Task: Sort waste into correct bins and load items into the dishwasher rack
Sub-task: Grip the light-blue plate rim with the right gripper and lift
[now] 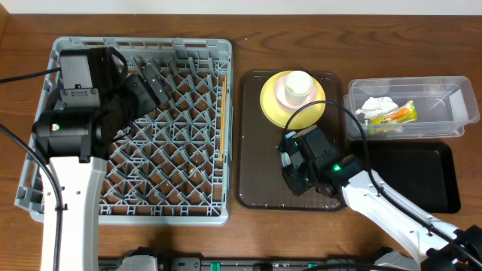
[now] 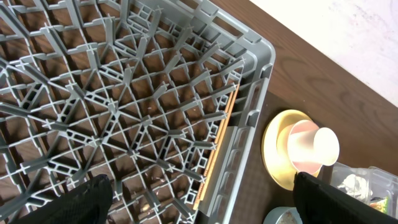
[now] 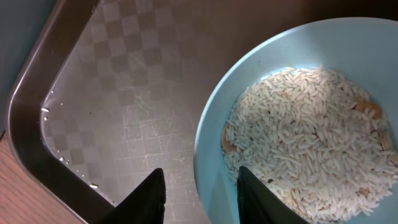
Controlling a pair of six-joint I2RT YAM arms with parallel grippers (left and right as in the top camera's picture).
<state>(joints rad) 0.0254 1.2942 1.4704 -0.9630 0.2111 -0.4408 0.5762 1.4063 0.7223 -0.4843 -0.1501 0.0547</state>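
The grey dishwasher rack fills the left of the surface. The left gripper hangs above it, spread wide and empty. The brown serving tray lies beside the rack, then the black tray and clear tub. The yellow plate carries a white cup. The right gripper straddles the rim of the blue bowl on the brown tray; whether it pinches, I cannot tell. Chopsticks lie in the rack, tissue and wrapper in the tub, rice in the bowl.

No legible text anywhere; print on the snack wrapper too small.
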